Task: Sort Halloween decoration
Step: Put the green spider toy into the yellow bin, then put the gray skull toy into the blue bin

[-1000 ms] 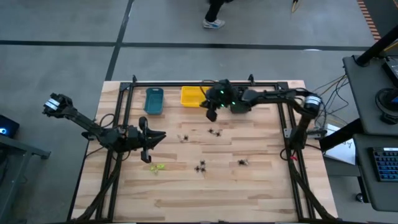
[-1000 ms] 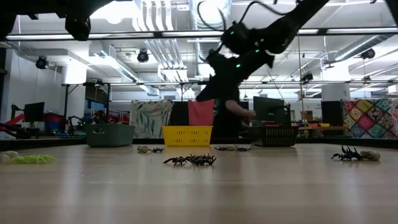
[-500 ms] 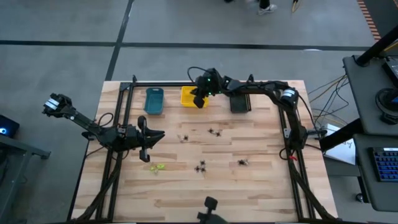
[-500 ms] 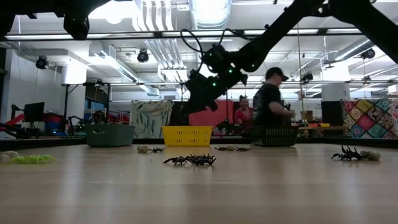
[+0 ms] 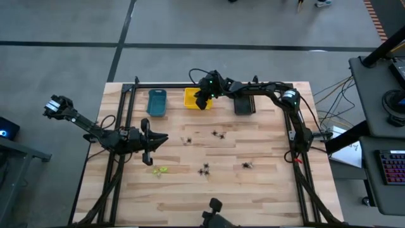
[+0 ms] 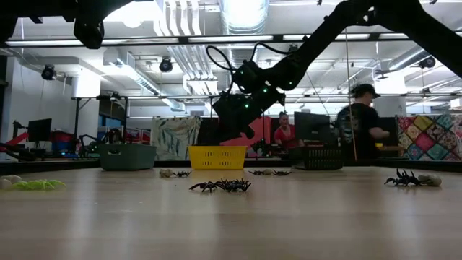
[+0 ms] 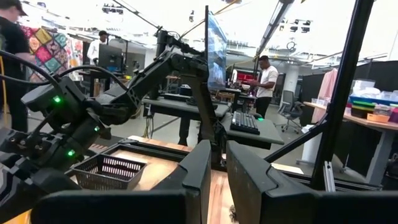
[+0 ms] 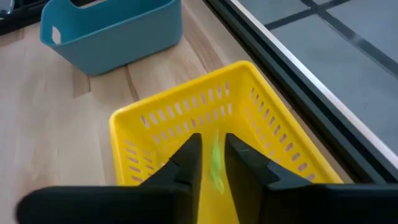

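My right gripper hangs over the yellow bin at the table's far edge, opening to release a yellow-green trinket. Black spider trinkets lie on the wood at mid-table. Another yellow-green one lies nearer the left. My left gripper waits shut by the table's left side, above that yellow-green trinket's far side, holding nothing. My right gripper is releasing the yellow-green trinket from between its two fingers, coming from above and pointing down into the yellow bin. The trinket shows as a thin strip in the gap, lifted clear over the bin's floor. Which part of it was held cannot be told.
A teal bin stands left of the yellow one and a black mesh bin right of it, all along the far edge. A black frame rail runs behind them. People move in the room beyond.
My right gripper has swung from near the black bin toward the table's left, along the far edge, and now holds above the yellow bin. It moved most in the first half second, then nearly stopped. The trinkets on the table stayed put.
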`<action>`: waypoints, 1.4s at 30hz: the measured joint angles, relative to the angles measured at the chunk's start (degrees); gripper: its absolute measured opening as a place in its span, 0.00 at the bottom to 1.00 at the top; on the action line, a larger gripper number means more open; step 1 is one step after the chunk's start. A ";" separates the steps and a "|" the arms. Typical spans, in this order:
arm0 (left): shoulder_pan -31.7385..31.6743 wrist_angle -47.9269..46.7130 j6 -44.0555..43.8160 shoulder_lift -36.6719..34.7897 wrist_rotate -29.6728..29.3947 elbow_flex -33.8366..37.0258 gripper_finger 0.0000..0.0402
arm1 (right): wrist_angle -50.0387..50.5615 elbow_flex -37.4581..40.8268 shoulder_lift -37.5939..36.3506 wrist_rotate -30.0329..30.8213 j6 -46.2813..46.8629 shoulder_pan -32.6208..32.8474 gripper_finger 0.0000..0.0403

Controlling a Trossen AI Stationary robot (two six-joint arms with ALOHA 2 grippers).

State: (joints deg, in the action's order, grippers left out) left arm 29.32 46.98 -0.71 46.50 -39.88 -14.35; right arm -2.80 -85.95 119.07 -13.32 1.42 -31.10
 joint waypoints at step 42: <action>0.02 0.14 -32.63 17.20 -1.35 -0.04 0.09 | 22.15 28.74 -47.07 5.97 8.58 31.52 0.18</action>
State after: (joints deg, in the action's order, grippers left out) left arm 29.34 47.11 -33.34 63.70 -41.23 -14.38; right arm 19.36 -57.21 72.00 -7.35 10.00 0.42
